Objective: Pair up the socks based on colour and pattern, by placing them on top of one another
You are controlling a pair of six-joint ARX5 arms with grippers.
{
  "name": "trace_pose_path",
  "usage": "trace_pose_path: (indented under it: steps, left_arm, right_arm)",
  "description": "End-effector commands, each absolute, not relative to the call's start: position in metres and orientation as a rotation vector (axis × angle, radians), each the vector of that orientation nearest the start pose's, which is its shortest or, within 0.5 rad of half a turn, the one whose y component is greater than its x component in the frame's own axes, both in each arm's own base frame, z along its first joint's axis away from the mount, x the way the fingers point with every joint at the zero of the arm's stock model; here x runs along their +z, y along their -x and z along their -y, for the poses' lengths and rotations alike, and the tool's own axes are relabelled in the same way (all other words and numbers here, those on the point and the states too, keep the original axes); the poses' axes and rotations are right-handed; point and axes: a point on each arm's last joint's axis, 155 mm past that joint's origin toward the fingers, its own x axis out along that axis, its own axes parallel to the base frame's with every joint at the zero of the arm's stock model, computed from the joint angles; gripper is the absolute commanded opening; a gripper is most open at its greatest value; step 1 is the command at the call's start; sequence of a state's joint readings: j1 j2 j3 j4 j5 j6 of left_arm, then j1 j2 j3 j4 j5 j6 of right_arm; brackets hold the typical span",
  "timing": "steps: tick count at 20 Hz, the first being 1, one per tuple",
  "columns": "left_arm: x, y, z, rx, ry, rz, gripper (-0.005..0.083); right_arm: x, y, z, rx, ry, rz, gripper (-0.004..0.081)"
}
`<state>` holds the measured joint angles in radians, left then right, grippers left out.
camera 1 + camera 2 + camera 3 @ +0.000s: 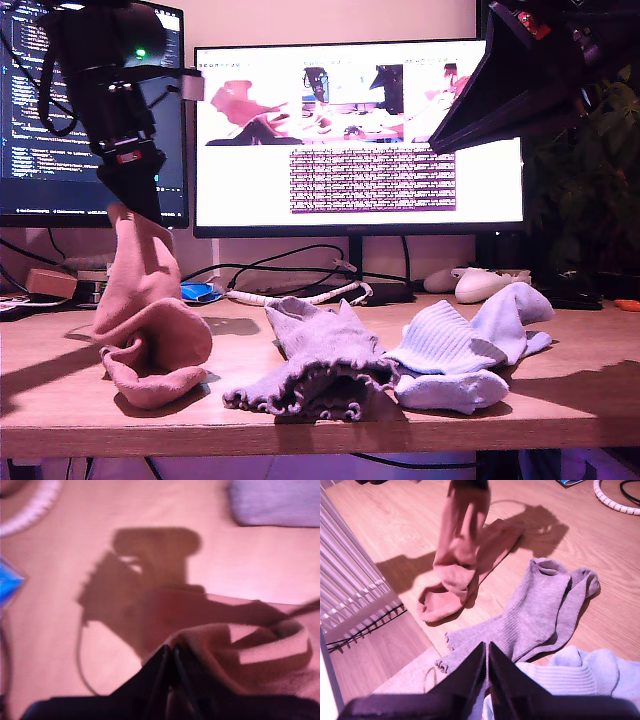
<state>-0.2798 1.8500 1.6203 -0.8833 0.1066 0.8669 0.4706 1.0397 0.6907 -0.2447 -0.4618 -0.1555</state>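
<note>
Nearest the camera in the exterior view, the frilly cuffs of the grey-lilac socks (310, 372) lie at the front edge of the worktop (60, 390). The two grey-lilac socks lie one on the other, just below and ahead of the jaws of my second gripper (487, 652), as the second wrist view shows. Those jaws are pressed together with nothing between them, and the gripper hangs in the air above the socks.

The pale blue-white socks (465, 350) lie bunched together, touching the grey-lilac pair, almost directly under my second gripper's jaws; in its wrist view they run out of sight beneath the jaws.

My first gripper (133, 190) pinches the upper end of a pink sock (140, 270), which hangs straight down from its jaws. The lower end of that sock rests folded on a second pink sock (155, 375) lying on the worktop directly below the jaws. In the first wrist view the jaws look closed on pink cloth (235, 655), though that picture is blurred. The pink socks lie well apart from the second gripper's jaws, beyond the grey-lilac pair.

We see no container on the worktop; every sock lies on the bare wood or hangs above it. A white coiled cable (300, 296) lies behind the socks, in front of a monitor (360, 140).
</note>
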Motion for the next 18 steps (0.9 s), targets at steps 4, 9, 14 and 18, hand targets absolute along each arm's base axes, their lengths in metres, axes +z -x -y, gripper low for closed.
trace_pose_path:
  steps: [4,9,14,18]
  left_arm:
    - [0.126,-0.442,0.141,-0.801,-0.871,-0.889,-0.0022]
    - [0.134,-0.457,0.153,-0.806,-0.854,-0.800,-0.0016]
    - [0.123,-0.455,0.143,-0.786,-0.798,-0.864,0.0349]
    - [0.123,-0.456,0.139,-0.773,-0.802,-0.868,0.0378]
  right_arm:
    - [0.168,-0.255,-0.221,0.952,0.142,-0.552,-0.0009]
    - [0.168,-0.255,-0.221,0.952,0.142,-0.552,-0.0009]
    - [0.168,-0.254,-0.222,0.960,0.140,-0.551,-0.0009]
    - [0.168,-0.254,-0.222,0.960,0.139,-0.552,-0.0009]
